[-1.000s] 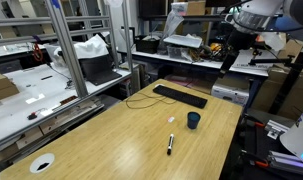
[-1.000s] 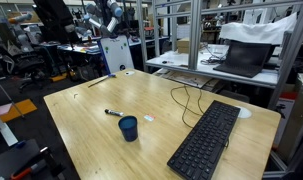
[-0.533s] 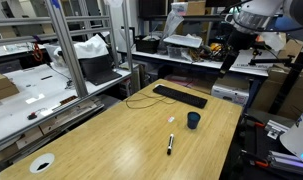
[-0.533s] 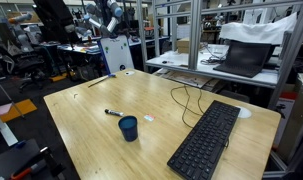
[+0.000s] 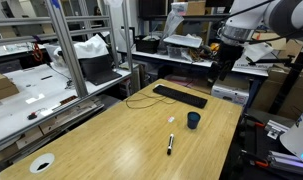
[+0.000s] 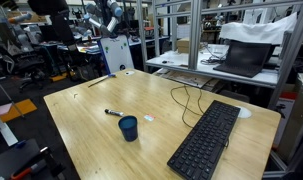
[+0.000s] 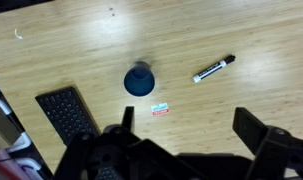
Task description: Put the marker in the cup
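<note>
The marker (image 7: 214, 68), black with a pale tip, lies flat on the wooden table (image 7: 81, 45), near the dark blue cup (image 7: 139, 81), which stands upright. Both also show in both exterior views: the marker (image 5: 170, 144) (image 6: 114, 112) and the cup (image 5: 193, 120) (image 6: 128, 127). My gripper (image 7: 191, 125) is open and empty. It hangs high above the table, with the cup and marker well below it. In an exterior view the gripper (image 5: 217, 70) hangs beyond the table's far edge.
A black keyboard (image 7: 66, 112) (image 5: 180, 95) (image 6: 206, 140) with a cable lies near the cup. A small white and red label (image 7: 160, 108) lies next to the cup. A white round disc (image 5: 41, 163) sits at a table corner. Shelving and benches surround the table.
In an exterior view the arm has swung left and the gripper has come a little lower. The marker and cup have not moved.
</note>
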